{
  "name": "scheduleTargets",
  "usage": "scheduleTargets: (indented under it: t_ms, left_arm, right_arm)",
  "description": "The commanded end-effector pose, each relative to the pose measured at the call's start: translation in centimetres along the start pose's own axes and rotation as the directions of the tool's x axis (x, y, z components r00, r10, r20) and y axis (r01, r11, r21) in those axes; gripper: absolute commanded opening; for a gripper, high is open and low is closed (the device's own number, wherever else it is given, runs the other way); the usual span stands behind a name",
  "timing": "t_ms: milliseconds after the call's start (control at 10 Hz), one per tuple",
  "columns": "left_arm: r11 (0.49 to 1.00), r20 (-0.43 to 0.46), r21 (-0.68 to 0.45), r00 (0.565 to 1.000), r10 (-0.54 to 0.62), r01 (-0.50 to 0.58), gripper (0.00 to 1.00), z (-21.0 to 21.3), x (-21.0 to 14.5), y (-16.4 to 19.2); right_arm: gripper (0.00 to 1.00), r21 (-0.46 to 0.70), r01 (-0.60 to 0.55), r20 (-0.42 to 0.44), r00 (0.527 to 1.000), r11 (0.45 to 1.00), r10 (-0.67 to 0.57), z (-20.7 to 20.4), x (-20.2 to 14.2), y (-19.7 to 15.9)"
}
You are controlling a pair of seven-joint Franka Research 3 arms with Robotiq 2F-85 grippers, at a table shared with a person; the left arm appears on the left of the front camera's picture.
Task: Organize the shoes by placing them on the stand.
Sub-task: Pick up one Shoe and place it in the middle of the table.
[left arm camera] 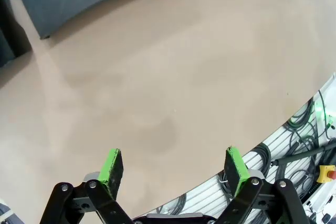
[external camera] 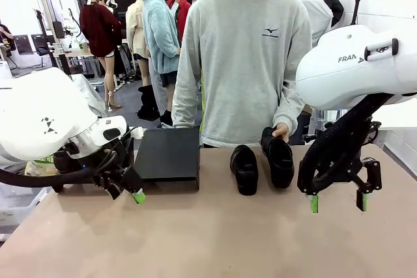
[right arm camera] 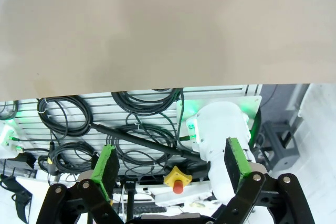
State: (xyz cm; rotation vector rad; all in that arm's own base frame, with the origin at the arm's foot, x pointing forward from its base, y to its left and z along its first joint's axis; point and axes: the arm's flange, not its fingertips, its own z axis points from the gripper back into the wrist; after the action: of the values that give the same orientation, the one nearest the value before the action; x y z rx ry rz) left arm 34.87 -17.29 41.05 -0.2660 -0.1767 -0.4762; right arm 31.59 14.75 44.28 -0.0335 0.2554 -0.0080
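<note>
The left end effector and right end effector both gape empty. Two shoes stand mid-frame on the bench, a person's hand holding one; reaching in now risks striking that hand.

**Two black shoes on the table beside the stand**

Two glossy black low-cut dress shoes sit side by side near the far edge of the table, just right of its middle. Their rounded toes point toward the near edge. The left shoe lies flat on its sole. The right shoe stands just beside it and slightly farther back, with a person's hand on its heel end. The stand is a low black box with a flat top. It rests at the far edge, left of the shoes and apart from them.
</note>
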Motion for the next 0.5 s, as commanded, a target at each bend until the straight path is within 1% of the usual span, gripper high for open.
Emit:
scheduleTargets:
  t_ms: [0, 400]
  left_arm:
    - [1.000, -0.039, -0.006, 0.999, -0.007, 0.006, 1.00, -0.54, -0.43, -0.07]
    - [1.000, -0.039, -0.006, 0.999, -0.007, 0.006, 1.00, -0.54, -0.43, -0.07]
  right_arm:
    - [1.00, 0.012, 0.019, -0.006, 1.000, 1.000, -0.019, -0.03, -0.15, 0.28]
    - [1.00, 0.012, 0.019, -0.006, 1.000, 1.000, -0.019, -0.03, -0.15, 0.28]
